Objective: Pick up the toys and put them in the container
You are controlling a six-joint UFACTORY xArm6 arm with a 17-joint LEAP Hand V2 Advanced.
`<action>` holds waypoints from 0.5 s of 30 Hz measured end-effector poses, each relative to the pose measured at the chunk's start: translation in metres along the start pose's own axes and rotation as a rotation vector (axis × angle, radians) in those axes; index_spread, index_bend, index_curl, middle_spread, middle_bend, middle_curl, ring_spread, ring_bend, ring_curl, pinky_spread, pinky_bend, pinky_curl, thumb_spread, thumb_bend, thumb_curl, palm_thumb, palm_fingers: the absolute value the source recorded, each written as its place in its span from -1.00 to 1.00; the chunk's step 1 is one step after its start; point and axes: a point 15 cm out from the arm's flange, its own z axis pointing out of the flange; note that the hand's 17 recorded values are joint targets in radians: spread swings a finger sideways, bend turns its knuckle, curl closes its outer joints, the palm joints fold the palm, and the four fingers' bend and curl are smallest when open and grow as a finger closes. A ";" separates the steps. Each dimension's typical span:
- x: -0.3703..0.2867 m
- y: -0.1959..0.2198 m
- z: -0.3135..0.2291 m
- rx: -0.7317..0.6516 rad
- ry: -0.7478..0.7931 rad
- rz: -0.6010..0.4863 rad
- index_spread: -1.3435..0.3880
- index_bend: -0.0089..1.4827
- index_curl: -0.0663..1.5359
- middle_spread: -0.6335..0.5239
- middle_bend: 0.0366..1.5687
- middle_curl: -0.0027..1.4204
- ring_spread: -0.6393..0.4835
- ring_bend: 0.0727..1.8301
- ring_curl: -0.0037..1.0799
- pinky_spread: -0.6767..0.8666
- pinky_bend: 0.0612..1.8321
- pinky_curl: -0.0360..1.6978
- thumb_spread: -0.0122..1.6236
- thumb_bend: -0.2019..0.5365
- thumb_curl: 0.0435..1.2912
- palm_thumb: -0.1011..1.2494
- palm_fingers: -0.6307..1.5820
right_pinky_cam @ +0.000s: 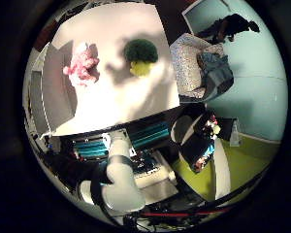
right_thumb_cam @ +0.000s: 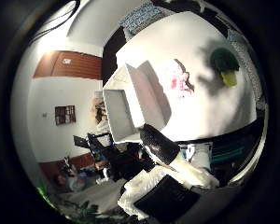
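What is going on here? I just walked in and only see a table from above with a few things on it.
A robot hand is above a white table, holding nothing as far as the views show. Two toys lie loose on the table: a pink plush toy next to a white container, and a green and yellow broccoli toy farther from it. Neither toy is in the container yet.

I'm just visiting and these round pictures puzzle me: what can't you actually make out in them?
- Inside of the white container: thumb side view, its near wall hides the floor.
- Pink toy: washed out by glare in the thumb side view.
- Green and yellow toy: too small for detail.
- Hand: only some fingers show, not the palm.
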 end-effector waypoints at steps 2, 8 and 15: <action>-0.001 -0.008 0.012 0.011 0.001 0.003 0.36 -0.80 -0.61 0.31 -0.62 -0.53 0.58 -0.38 -0.62 0.54 -0.33 -0.66 0.44 -0.51 -0.59 -0.08 -0.26; -0.003 -0.029 0.040 -0.004 0.003 0.023 0.38 -0.79 -0.61 0.37 -0.59 -0.53 0.59 -0.38 -0.63 0.54 -0.30 -0.67 0.43 -0.51 -0.59 -0.11 -0.27; -0.011 -0.048 0.071 -0.031 0.008 0.020 0.41 -0.79 -0.61 0.44 -0.61 -0.54 0.63 -0.38 -0.63 0.55 -0.26 -0.66 0.41 -0.53 -0.60 -0.20 -0.31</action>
